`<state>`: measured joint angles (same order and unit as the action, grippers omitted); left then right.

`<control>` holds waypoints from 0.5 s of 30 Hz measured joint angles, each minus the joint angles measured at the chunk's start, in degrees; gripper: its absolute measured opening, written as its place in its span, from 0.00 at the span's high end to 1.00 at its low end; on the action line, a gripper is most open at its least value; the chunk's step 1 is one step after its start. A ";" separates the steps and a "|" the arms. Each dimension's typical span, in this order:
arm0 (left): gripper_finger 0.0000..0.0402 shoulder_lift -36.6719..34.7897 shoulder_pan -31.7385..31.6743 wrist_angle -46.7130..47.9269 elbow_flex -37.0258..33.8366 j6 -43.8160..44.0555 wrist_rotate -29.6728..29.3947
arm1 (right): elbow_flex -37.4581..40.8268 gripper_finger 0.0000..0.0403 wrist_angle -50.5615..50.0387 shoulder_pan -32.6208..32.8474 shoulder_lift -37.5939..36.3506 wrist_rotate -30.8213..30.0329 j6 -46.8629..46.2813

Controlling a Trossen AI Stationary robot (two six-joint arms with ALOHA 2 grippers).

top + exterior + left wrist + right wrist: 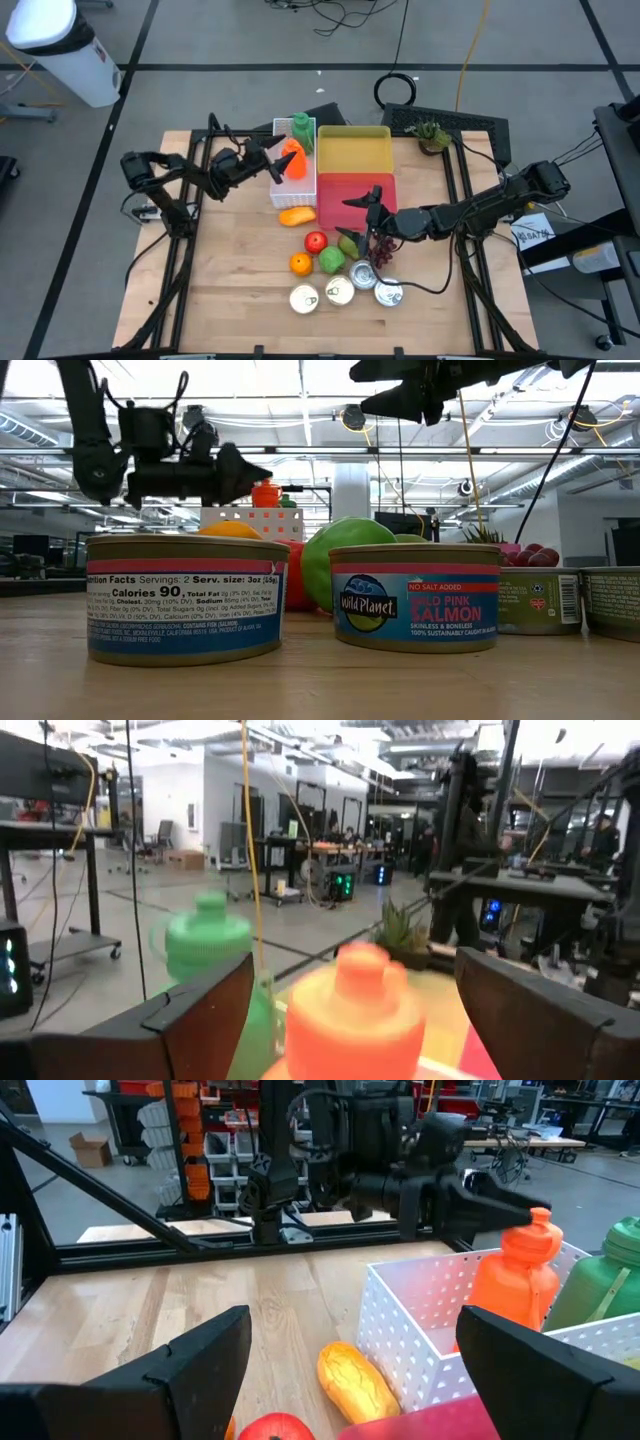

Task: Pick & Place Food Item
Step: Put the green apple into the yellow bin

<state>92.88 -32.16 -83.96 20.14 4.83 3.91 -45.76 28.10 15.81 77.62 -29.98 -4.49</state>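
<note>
An orange bottle (294, 160) and a green bottle (301, 128) stand in a white perforated basket (296, 187). My left gripper (278, 163) is open, level with the orange bottle's top (355, 1005). One finger stands on each side of the top, with a gap showing to each. My right gripper (368, 200) is open and empty above the red bin (350, 188). A yellow-orange fruit (297, 215) lies on the table beside the basket and also shows in the right wrist view (355, 1380).
A yellow bin (353, 150) stands behind the red one. A red apple (315, 241), an orange (301, 264), a green apple (331, 261), a pear (348, 243) and grapes (383, 248) lie mid-table. Four cans (338, 292) stand near the front edge. A small plant (431, 133) stands at far right.
</note>
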 joint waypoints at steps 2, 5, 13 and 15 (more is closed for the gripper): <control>0.11 -3.02 0.27 2.90 0.00 0.09 0.03 | 0.00 0.17 -0.17 0.00 0.00 0.01 -0.66; 0.11 -8.61 1.24 9.47 0.00 0.45 0.03 | 0.00 0.17 -1.38 0.02 0.00 0.02 -2.17; 0.11 -26.73 7.08 29.52 0.02 0.56 0.05 | 0.00 0.17 -3.13 0.02 0.00 0.21 -5.03; 0.11 -31.14 8.94 35.47 0.02 2.58 0.46 | 0.00 0.17 -3.79 0.02 0.00 0.25 -6.20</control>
<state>61.75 -23.22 -48.50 20.16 7.41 4.37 -45.76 24.31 15.84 77.62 -29.72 -10.70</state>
